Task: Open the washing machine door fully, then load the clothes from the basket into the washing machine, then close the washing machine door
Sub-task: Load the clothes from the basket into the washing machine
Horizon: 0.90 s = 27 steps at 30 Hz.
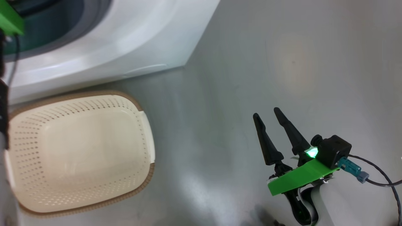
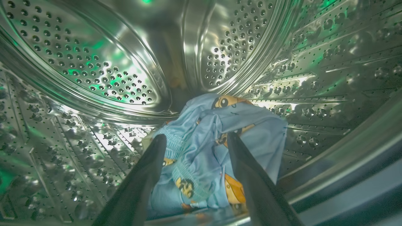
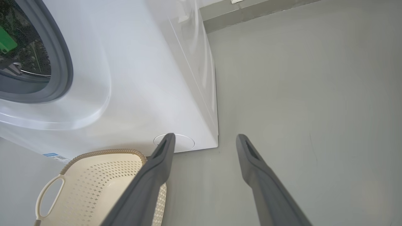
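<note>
My left gripper [image 2: 196, 138] is inside the washing machine's steel perforated drum [image 2: 103, 72], open. The clothes [image 2: 254, 131], light-blue fabric with orange cartoon figures, lie bunched on the drum floor just past and between the spread fingers. The cream basket [image 1: 31, 141] with its brown rim stands on the floor in front of the white washing machine [image 1: 132, 40], its inside bare. My right gripper [image 1: 266, 113] hovers open over the floor to the basket's right, holding nothing. The washing machine door is out of view.
Grey floor stretches to the right of the machine [image 3: 141, 78] and the basket [image 3: 94, 182]. The grey gasket [image 3: 64, 62] rings the drum opening, where my left arm's green mount [image 3: 6, 42] reaches in. A wall base [image 3: 251, 14] runs behind.
</note>
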Motion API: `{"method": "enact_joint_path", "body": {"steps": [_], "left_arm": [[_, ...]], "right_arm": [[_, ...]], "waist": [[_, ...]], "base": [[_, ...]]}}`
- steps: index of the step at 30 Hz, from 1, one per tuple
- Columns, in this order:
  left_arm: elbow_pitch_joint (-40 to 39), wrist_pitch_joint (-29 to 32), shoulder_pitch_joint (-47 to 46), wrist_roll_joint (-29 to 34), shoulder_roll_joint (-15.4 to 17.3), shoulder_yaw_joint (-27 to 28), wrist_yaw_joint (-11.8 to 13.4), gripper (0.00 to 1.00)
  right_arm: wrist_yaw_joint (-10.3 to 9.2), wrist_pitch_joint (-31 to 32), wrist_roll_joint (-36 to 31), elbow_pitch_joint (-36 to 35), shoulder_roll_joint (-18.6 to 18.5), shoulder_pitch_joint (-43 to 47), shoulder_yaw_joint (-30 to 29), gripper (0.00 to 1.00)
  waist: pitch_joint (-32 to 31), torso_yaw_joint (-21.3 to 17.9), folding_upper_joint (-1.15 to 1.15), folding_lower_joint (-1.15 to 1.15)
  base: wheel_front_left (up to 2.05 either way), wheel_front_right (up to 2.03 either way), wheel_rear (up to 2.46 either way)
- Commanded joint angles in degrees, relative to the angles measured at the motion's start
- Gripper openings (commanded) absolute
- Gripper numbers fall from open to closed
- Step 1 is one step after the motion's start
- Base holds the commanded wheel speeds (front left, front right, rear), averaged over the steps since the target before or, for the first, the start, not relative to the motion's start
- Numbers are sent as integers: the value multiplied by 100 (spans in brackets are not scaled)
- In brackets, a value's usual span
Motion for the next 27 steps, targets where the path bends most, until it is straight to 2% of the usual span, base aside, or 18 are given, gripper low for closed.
{"method": "enact_joint_path", "body": {"steps": [1, 12, 27], "left_arm": [[-230, -33, 228, -41, 184, 79, 28, 100], [-1360, -34, 1731, -231, -73, 373, 61, 100], [-3709, -34, 4212, -279, -361, 1059, 235, 100]], "right_arm": [[16, -28, -89, -79, 2, 222, 67, 100], [16, -28, -221, 63, 2, 449, -51, 100], [16, -28, -211, 169, 2, 965, -285, 100]], "waist": [[-288, 233, 0, 0], [-1046, 568, 0, 0], [-2213, 815, 0, 0]], "base": [[0, 0, 0], [0, 0, 0], [0, 0, 0]]}}
